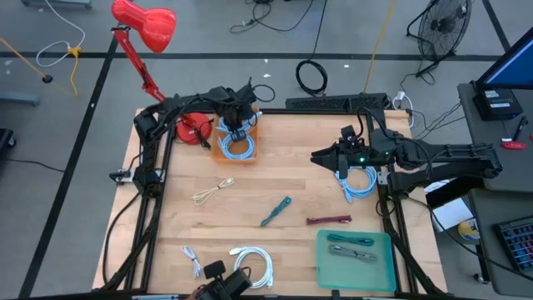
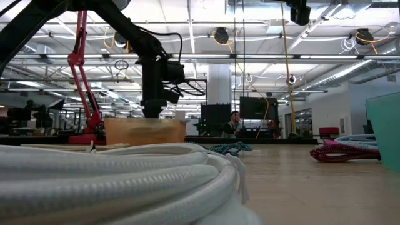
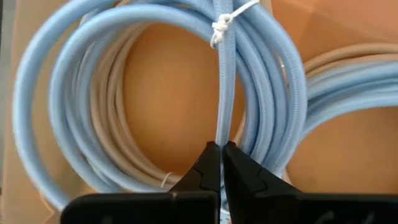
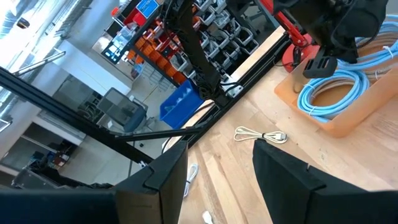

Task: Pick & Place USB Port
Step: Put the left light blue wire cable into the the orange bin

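the left gripper (image 3: 221,163) sits in the orange box (image 1: 252,133), fingers pressed together on a strand of one of the two blue cables (image 3: 261,81) coiled there. the right gripper (image 1: 340,158), fingers spread and empty, hovers right of the box above a third blue cable (image 1: 360,183). two more cables lie in the green tray (image 1: 323,267), well below the box.

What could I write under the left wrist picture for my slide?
The left pincer, shut on a strand of a coiled blue cable inside the orange box.

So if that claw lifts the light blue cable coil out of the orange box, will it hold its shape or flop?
Probably mostly holds: a white tie binds the light blue cable coil. The left claw pinches just one strand, so the loops would likely sag and swing. It looks light.
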{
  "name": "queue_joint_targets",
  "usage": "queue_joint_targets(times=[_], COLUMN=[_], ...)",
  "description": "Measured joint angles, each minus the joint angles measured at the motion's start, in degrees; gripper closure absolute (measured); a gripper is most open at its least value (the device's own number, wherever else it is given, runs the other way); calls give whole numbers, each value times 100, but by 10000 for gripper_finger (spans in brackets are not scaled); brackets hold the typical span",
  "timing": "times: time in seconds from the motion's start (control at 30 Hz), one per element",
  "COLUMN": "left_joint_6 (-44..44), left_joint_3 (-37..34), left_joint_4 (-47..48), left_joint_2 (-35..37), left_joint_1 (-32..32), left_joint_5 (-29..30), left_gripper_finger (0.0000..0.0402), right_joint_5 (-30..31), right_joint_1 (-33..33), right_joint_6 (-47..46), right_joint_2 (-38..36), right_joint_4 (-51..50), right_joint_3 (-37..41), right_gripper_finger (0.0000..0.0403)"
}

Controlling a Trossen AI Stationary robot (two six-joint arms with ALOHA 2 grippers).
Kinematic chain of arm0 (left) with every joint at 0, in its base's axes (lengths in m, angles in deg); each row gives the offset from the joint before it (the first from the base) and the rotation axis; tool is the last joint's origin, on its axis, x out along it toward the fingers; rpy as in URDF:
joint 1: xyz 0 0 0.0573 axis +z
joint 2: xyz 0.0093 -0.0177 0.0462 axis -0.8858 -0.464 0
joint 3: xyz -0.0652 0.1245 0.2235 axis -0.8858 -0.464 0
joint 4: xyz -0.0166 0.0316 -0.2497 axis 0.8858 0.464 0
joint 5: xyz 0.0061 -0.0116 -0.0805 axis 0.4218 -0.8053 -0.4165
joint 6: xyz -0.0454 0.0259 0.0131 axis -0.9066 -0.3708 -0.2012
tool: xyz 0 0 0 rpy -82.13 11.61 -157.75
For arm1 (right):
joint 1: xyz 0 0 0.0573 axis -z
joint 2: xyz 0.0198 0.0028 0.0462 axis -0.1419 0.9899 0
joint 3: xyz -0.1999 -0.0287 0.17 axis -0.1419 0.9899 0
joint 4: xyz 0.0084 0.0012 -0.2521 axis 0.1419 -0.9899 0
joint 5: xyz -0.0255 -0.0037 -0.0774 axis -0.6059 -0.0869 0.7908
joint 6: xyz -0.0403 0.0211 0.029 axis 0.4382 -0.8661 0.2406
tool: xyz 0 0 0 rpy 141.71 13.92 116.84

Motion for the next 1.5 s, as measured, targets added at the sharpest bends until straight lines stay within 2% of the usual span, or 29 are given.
queue_joint_targets(times=[0.43,0.77,0.9,1.07,1.37,1.5], left_joint_6=[27,154,200,192,-1,-124], left_joint_3=[-148,-152,-152,-139,-126,-126], left_joint_4=[-389,-507,-545,-592,-504,-333], left_joint_2=[1,-6,-10,-156,-305,-305], left_joint_1=[-61,38,40,45,-10,92], left_joint_5=[284,283,285,231,49,-291], left_gripper_finger=[400,401,401,401,401,401], right_joint_5=[109,133,123,-29,-39,-35], right_joint_1=[0,0,0,0,0,0], right_joint_6=[-42,-40,-319,-582,-391,-368], right_joint_2=[0,20,22,26,17,22], right_joint_4=[-2,59,465,1483,1894,1920], right_joint_3=[0,107,446,922,935,935], right_gripper_finger=[232,232,232,232,232,232])
